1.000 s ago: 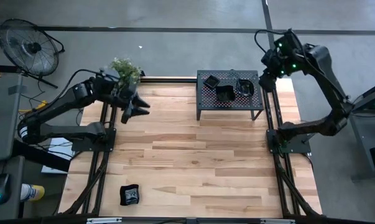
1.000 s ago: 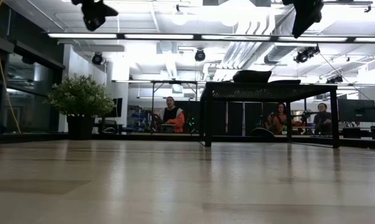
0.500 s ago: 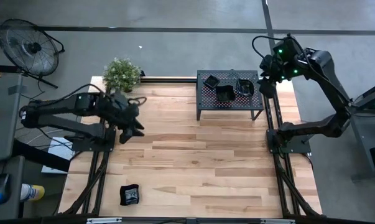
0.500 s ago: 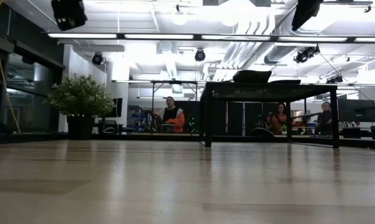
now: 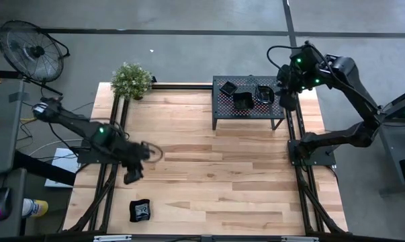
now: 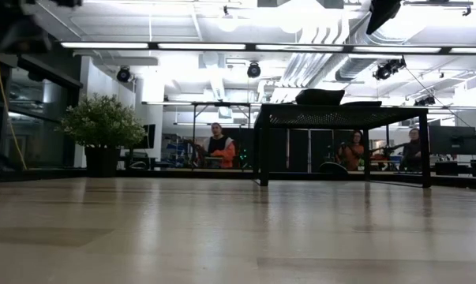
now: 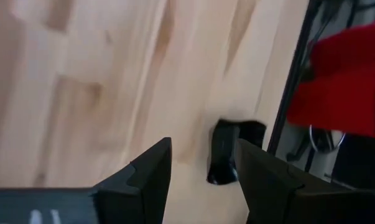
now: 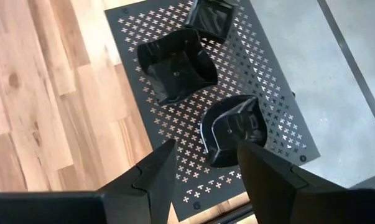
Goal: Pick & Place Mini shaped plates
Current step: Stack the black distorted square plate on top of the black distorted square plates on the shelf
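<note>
Left gripper (image 5: 133, 176) swung nearer | plate (image 5: 141, 210) just beyond, apart

Three mini plates (image 8: 178, 71) sit on a perforated rack (image 5: 248, 101) at the counter's (image 5: 209, 175) far edge, right of centre. A potted plant (image 5: 131, 80) stands at the far left corner. A fourth plate (image 5: 141, 211) lies alone near the front left.

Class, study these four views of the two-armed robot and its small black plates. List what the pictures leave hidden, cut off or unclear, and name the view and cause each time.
1. Lone plate, left wrist view: blurred, its shape unreadable.
2. Plates on the rack, low view: only a dark hump shows above the rack's edge; count hidden.
3. Right gripper, low view: cut off by the top edge.
4. Far plate, right wrist view: cut by the top edge.
</note>
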